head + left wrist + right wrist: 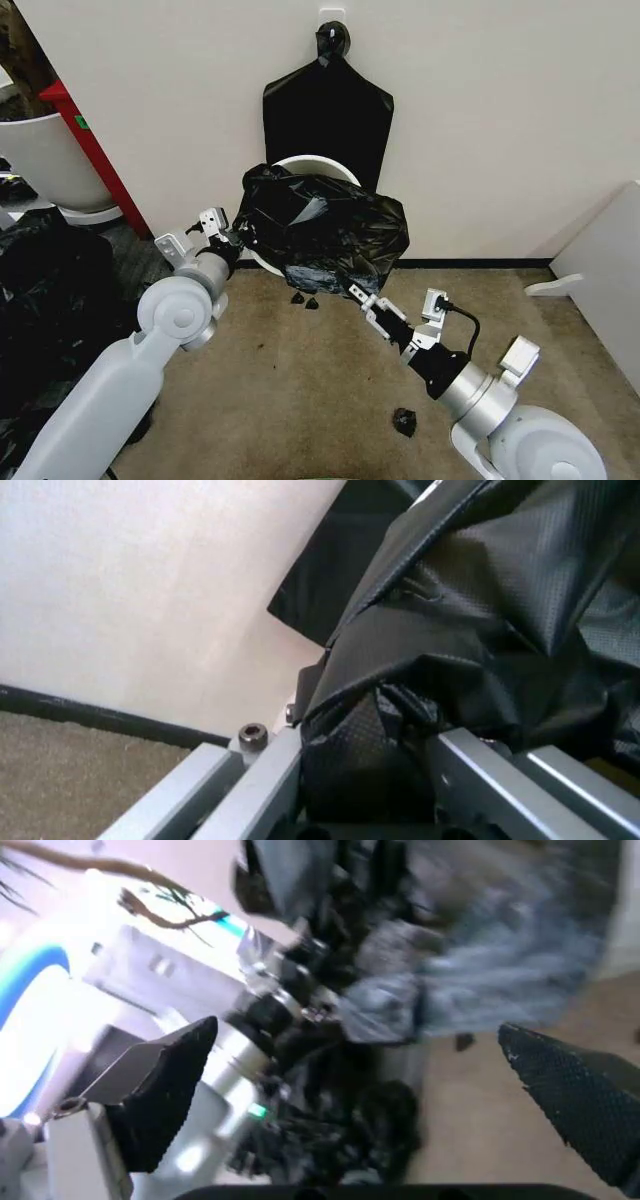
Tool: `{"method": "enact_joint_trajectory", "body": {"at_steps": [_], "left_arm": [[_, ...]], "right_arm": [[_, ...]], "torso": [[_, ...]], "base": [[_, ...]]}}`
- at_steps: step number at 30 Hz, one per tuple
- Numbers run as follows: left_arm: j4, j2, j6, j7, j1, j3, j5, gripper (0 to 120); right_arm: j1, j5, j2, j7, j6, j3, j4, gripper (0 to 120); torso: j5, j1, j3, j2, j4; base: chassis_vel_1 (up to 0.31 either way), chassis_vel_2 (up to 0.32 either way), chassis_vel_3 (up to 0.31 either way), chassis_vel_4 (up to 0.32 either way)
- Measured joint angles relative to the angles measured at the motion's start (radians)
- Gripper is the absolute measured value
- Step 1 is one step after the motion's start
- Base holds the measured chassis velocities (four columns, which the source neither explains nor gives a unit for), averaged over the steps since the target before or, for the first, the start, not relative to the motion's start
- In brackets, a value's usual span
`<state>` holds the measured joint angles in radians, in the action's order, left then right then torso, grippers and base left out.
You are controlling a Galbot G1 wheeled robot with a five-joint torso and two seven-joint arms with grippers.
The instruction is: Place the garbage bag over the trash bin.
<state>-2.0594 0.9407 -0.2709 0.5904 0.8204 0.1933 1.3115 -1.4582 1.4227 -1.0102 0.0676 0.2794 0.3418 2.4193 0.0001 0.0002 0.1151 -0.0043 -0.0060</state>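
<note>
Left end effector (232,240) clamped on garbage bag (325,225); right end effector (362,297) apart. Bag drapes half over trash bin (300,166). One-sided hold could let it slide off.

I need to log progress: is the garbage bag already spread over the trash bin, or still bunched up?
Partly spread: the garbage bag drapes over the trash bin, whose far rim shows bare. The left gripper clamps one edge; the right gripper is open.

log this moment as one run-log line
garbage bag draped over trash bin, rim partly showing | left tool shut on garbage bag | right tool open at bag's lower edge
</note>
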Motion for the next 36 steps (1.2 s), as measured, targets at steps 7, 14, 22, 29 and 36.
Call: {"method": "enact_joint_trajectory", "body": {"at_steps": [7,14,22,29,36], "left_arm": [[0.015,-0.015,-0.006,-0.040,-0.017,0.004,0.024,1],[0.018,-0.018,-0.020,-0.047,-0.024,0.005,0.048,1],[0.022,-0.010,-0.032,-0.043,-0.033,0.003,0.078,1],[0.010,-0.010,-0.041,-0.040,-0.026,0.001,0.089,1],[-0.001,-0.013,-0.042,-0.041,-0.014,0.001,0.087,1]], "right_arm": [[-0.044,-0.116,0.062,-0.094,-0.011,0.039,-0.074,100],[-0.052,-0.153,0.045,-0.288,-0.081,0.089,-0.214,100],[-0.043,-0.188,-0.036,-0.463,-0.077,0.092,-0.262,100],[-0.007,-0.200,-0.076,-0.465,-0.074,0.077,-0.275,100],[0.028,-0.162,-0.075,-0.409,-0.074,0.064,-0.257,93]], "torso": [[-0.0001,0.000,0.000,0.000,0.0000],[0.0001,0.000,0.000,0.000,0.0000],[0.0000,0.000,0.000,0.000,-0.0001],[0.0000,0.000,0.000,0.000,0.0000],[0.0000,0.000,0.000,0.000,0.0001]], "base": [[0.000,0.000,0.000,0.000],[0.000,0.000,0.000,0.000],[0.000,0.000,0.000,0.000],[0.000,0.000,0.000,0.000],[0.000,0.000,0.000,0.000]]}}
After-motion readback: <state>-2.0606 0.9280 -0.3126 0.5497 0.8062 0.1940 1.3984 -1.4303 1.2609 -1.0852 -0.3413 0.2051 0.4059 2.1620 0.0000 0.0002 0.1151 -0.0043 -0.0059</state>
